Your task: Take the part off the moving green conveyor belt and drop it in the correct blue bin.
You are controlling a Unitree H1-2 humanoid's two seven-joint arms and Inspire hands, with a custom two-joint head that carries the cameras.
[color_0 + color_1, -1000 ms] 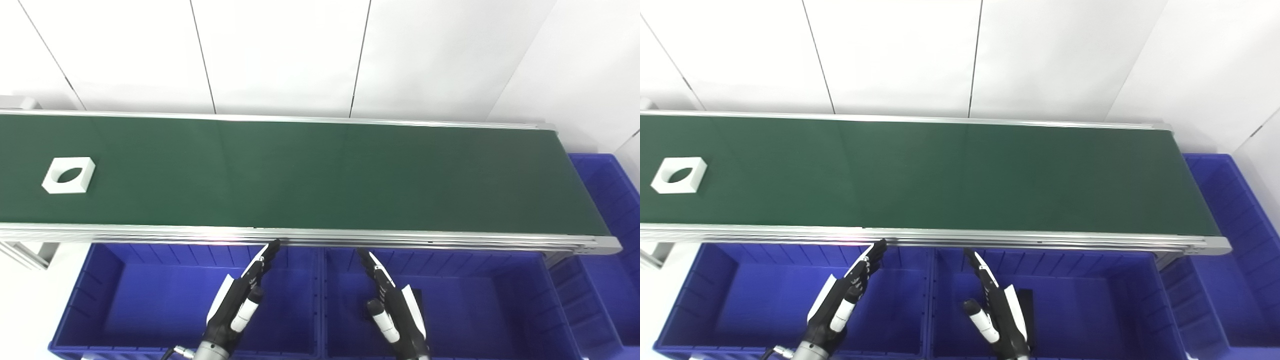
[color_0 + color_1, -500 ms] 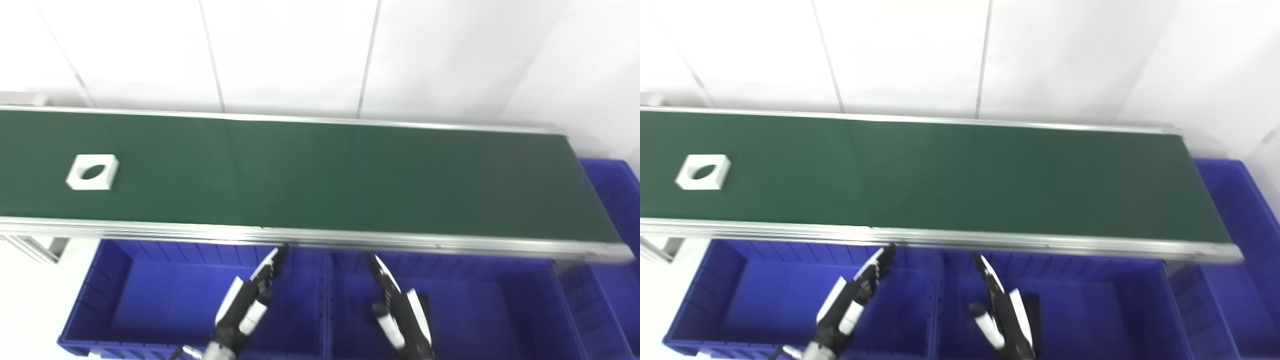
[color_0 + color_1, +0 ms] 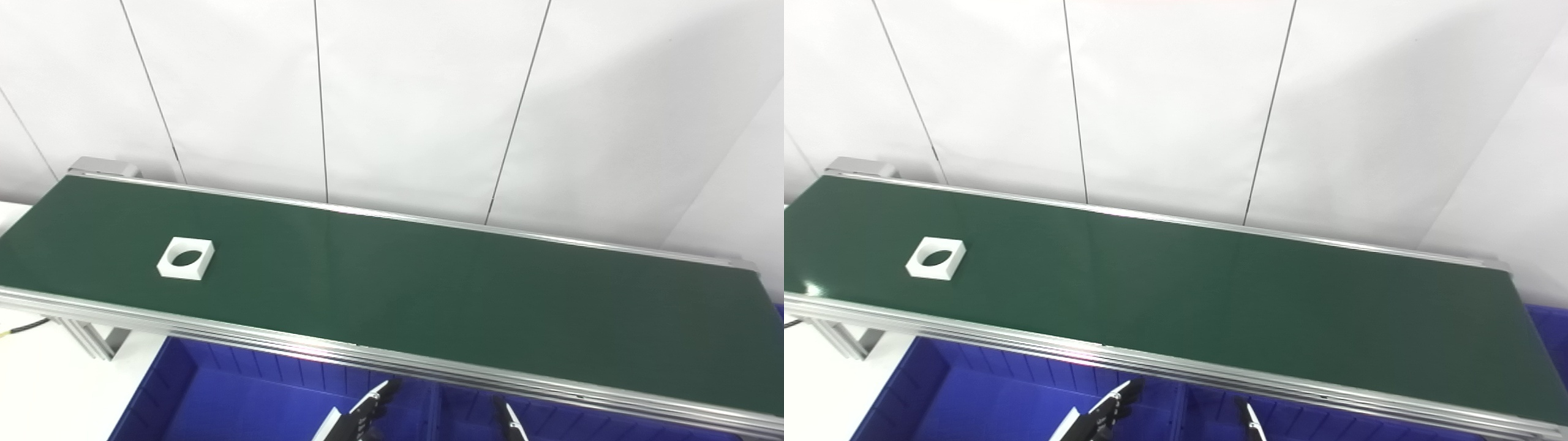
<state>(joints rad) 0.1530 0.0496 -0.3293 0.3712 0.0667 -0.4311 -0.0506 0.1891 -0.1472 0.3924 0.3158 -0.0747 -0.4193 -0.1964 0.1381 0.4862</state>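
One white square part [image 3: 185, 258] with a round hole lies on the green conveyor belt [image 3: 429, 294]. Two blue bins [image 3: 245, 404] sit below. Left hand [image 3: 361, 419] and right hand [image 3: 511, 425] show fingertips only; grasp indeterminable.

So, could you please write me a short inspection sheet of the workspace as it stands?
Surface: green conveyor belt with aluminium rails, running left to right.
Job's things: one white square part with a round hole lying flat on the belt's left stretch; blue bins below the near rail, mostly cut off.
Clutter: nothing seen.
Hands: left hand and right hand, only fingertips in view at the bottom edge, over the bins, touching nothing visible.
Cables: one dark cable at the left edge.
Surroundings: white panelled wall.
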